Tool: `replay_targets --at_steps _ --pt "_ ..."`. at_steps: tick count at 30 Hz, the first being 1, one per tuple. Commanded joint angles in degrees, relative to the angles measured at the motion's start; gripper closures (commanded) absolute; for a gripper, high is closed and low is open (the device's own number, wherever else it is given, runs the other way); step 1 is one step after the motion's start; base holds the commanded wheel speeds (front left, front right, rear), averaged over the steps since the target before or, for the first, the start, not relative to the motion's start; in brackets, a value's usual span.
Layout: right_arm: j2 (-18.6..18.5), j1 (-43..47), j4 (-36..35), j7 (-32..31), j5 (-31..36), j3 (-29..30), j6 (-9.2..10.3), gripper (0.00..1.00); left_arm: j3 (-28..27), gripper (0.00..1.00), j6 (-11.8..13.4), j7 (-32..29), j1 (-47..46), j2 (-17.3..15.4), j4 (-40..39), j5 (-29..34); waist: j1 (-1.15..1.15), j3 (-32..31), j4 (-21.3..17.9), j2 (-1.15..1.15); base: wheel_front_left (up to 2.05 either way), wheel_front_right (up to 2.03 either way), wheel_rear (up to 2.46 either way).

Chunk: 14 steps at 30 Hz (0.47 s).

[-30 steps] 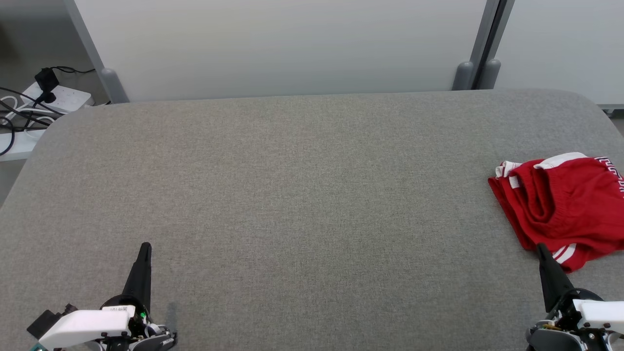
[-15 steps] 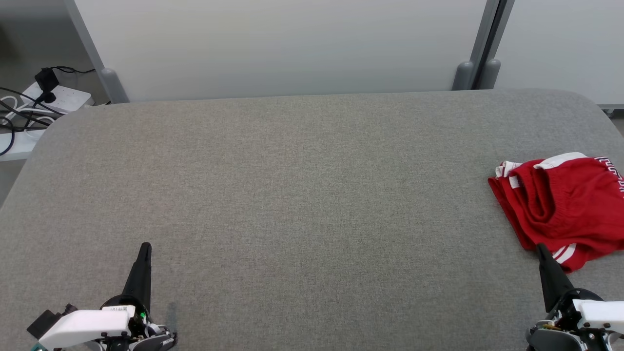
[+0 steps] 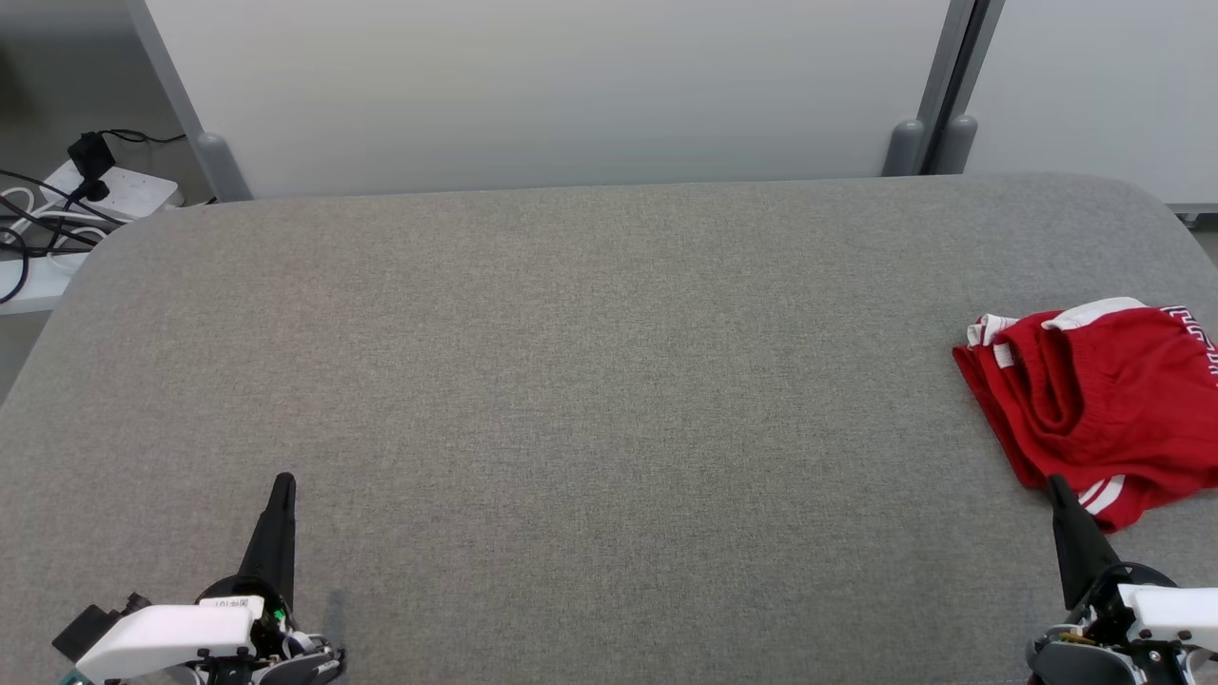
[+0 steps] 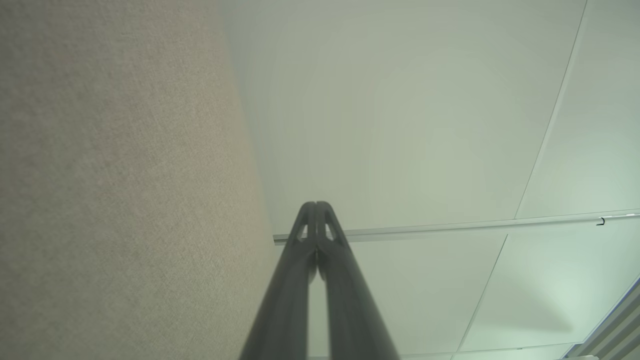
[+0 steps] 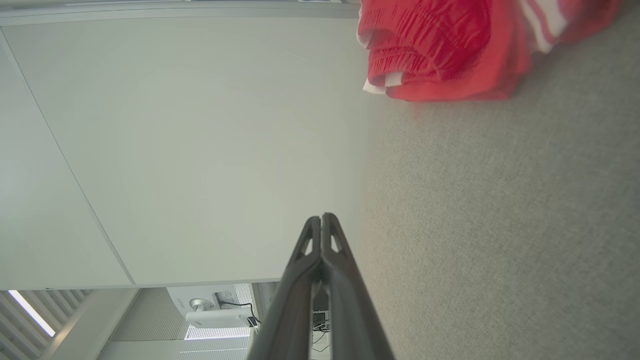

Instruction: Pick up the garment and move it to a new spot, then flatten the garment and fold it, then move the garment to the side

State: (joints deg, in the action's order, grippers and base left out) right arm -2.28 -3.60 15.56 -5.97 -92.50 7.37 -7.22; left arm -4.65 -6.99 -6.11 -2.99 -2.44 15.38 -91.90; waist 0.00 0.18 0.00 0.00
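Observation:
A folded red garment (image 3: 1104, 404) with white stripes lies at the right edge of the grey table (image 3: 590, 381); the right wrist view has the red garment (image 5: 450, 50) at its top. My right gripper (image 3: 1056, 487) rests low at the front right, shut and empty, its tip just in front of the garment's near edge. In the right wrist view the gripper (image 5: 321, 218) has its fingers pressed together. My left gripper (image 3: 283, 481) sits at the front left, far from the garment, also shut with nothing held; its tip (image 4: 316, 205) appears closed in the left wrist view.
White partition panels (image 3: 552, 86) stand behind the table's far edge. A power strip with cables (image 3: 86, 190) lies beside the table at the far left. The grey padded surface stretches wide between the grippers.

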Motion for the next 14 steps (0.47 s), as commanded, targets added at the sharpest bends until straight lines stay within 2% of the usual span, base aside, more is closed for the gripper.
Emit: replay_targets --at_steps 1,14 --pt "-0.62 -2.59 -1.54 -0.55 0.37 -0.81 -0.26 1.0 -1.86 1.0 -0.5 -0.37 -3.2 -0.43 -1.34 -0.28 0.0 0.0 0.0 0.0 0.0 0.0 0.0" --pt "-0.61 -2.59 -1.54 -0.55 0.37 -0.8 -0.26 1.0 -1.86 1.0 -0.5 -0.36 -3.2 -0.43 -1.34 -0.28 0.0 0.0 0.0 0.0 0.0 0.0 0.0"
